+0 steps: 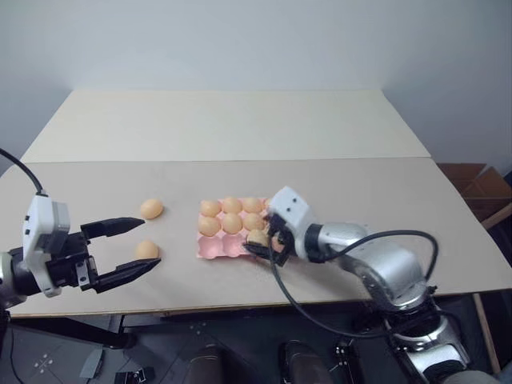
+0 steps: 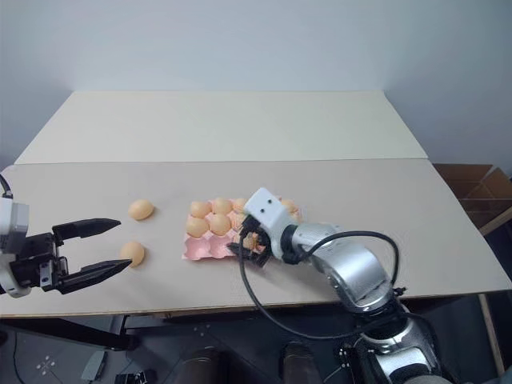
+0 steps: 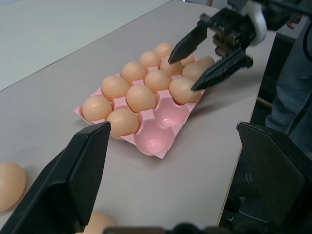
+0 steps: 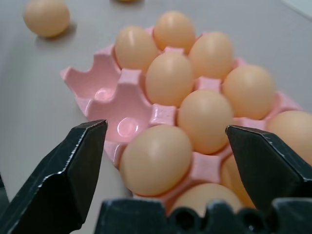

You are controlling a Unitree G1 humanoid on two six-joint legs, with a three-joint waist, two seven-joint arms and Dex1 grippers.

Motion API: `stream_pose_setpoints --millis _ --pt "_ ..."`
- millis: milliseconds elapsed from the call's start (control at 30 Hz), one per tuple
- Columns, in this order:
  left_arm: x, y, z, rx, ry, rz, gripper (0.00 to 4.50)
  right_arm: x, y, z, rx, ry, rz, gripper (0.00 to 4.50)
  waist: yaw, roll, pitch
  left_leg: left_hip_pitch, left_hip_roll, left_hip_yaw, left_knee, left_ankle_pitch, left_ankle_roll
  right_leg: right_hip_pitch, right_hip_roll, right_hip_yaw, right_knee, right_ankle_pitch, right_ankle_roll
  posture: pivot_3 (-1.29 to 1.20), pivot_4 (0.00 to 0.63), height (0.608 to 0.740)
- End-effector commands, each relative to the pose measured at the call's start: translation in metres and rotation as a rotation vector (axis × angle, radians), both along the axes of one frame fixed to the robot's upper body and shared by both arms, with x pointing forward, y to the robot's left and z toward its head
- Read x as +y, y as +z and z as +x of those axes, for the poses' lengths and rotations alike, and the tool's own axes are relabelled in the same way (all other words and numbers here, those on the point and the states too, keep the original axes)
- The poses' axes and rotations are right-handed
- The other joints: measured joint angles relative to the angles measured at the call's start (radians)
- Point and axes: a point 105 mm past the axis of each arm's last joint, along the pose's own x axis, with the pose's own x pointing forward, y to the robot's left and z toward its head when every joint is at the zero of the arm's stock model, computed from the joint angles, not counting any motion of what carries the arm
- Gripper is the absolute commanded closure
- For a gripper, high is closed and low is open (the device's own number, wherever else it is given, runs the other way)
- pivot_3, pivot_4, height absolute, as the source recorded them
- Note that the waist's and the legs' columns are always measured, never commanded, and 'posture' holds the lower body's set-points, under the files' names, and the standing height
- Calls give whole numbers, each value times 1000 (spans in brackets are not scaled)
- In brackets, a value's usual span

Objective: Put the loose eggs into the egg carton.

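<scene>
The pink egg carton (image 1: pixel 213 250) lies on the table in front of me, most cups filled with eggs; two cups at its left end (image 4: pixel 122 124) are bare. Two loose eggs lie left of it, one farther (image 1: pixel 151 209), one nearer (image 1: pixel 146 250). My left gripper (image 1: pixel 149 242) is open, level above the table, its fingertips beside the nearer loose egg. My right gripper (image 4: pixel 165 161) is open over the carton's near row, with an egg (image 4: pixel 156 158) seated in a cup between its spread fingers. The left wrist view also shows the right gripper (image 3: pixel 183 74) spread over the carton (image 3: pixel 158 141).
The tan table (image 1: pixel 240 128) stretches far back, with a seam across its middle. Its near edge runs just below the carton and the grippers. An open cardboard box (image 1: pixel 480 188) stands off the table's right side.
</scene>
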Motion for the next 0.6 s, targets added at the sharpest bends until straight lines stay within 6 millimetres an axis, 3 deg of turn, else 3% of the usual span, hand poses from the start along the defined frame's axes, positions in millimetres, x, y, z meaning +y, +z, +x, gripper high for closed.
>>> stream_pose_setpoints --millis 33,200,367,467,600 --pt "6 9 -3 -30 20 24 0 -23 42 -10 -105 25 59 37 -1 0 0 0 0 0 0 0 0 0 0 0 0 0 0 0 150 740" --pt "25 7 -7 -7 99 32 0 -78 57 -20 -140 22 60 37 0 0 0 0 0 -1 -1 0 0 0 0 -1 -1 -1 0 0 150 740" --pt "45 -6 -17 44 185 36 0 -129 36 -32 -153 62 -16 37 0 -1 0 2 0 -1 -1 -1 1 3 0 -1 -2 -2 1 0 150 740" --pt "45 -5 -19 40 193 18 0 -138 31 -32 -159 65 -27 37 -5 -1 0 4 0 0 -1 0 1 4 0 0 -1 -6 0 0 150 740" --pt "50 -5 -17 53 243 5 0 -134 36 -30 -180 92 -5 37 -7 -1 0 7 1 1 -1 1 1 4 0 2 1 -7 2 0 150 740"
